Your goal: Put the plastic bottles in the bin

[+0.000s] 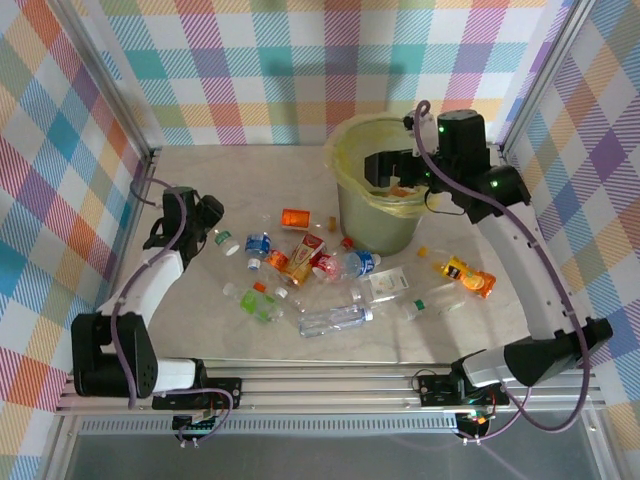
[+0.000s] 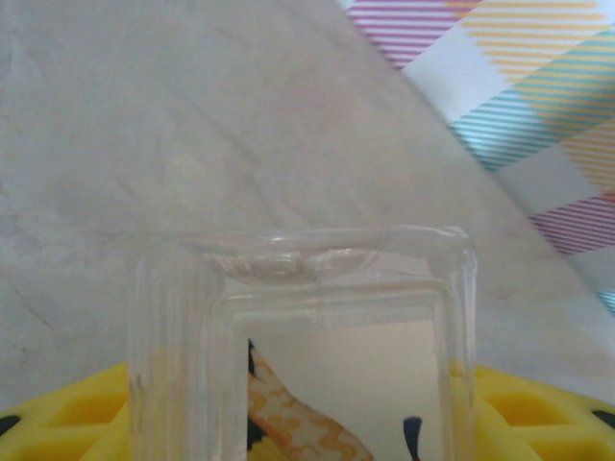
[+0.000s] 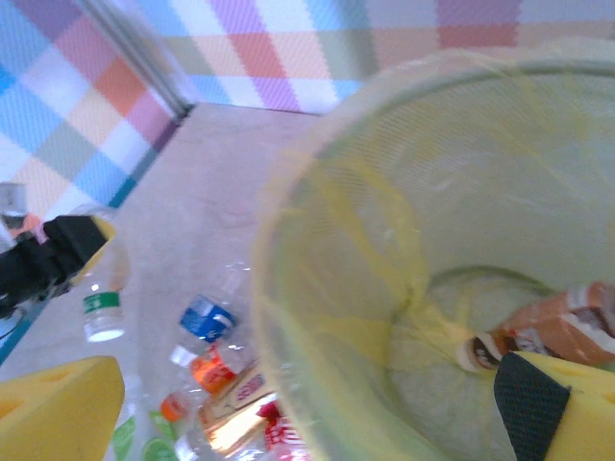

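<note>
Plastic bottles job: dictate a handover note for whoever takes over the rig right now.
Grippers: the left gripper is shut on a clear bottle at the left side of the table, away from the bin. The right gripper is open above the bin.
Done: at least one brown-orange bottle lies in the bin.
Left: the held bottle, plus roughly ten loose bottles on the table in front of the bin and to either side.
</note>
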`<action>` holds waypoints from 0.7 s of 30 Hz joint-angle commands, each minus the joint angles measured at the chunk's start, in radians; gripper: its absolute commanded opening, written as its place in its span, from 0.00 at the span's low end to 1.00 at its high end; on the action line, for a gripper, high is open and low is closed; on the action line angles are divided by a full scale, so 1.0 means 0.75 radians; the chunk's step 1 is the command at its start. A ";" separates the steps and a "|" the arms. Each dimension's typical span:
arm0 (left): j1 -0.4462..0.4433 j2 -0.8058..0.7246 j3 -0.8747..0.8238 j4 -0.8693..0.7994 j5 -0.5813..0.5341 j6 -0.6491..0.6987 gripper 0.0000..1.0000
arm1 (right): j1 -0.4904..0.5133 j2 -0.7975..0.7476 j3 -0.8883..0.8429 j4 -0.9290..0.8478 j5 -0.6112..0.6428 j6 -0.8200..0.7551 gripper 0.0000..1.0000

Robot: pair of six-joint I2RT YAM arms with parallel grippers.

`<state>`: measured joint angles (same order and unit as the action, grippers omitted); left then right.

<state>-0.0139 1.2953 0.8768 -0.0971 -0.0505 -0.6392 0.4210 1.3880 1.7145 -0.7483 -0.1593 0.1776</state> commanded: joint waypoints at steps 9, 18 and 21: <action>-0.142 -0.186 0.117 -0.005 0.186 -0.097 0.45 | 0.355 -0.037 -0.174 0.228 -0.061 0.023 1.00; -0.273 -0.216 0.173 0.047 0.233 -0.163 0.44 | 0.519 0.208 -0.192 0.407 -0.162 0.114 1.00; -0.288 -0.243 0.174 0.037 0.243 -0.169 0.44 | 0.557 0.298 -0.163 0.443 -0.191 0.127 1.00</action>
<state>-0.2131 1.1553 0.9733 -0.0959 0.1047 -0.7448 0.8200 1.5719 1.5784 -0.4900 -0.2562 0.2405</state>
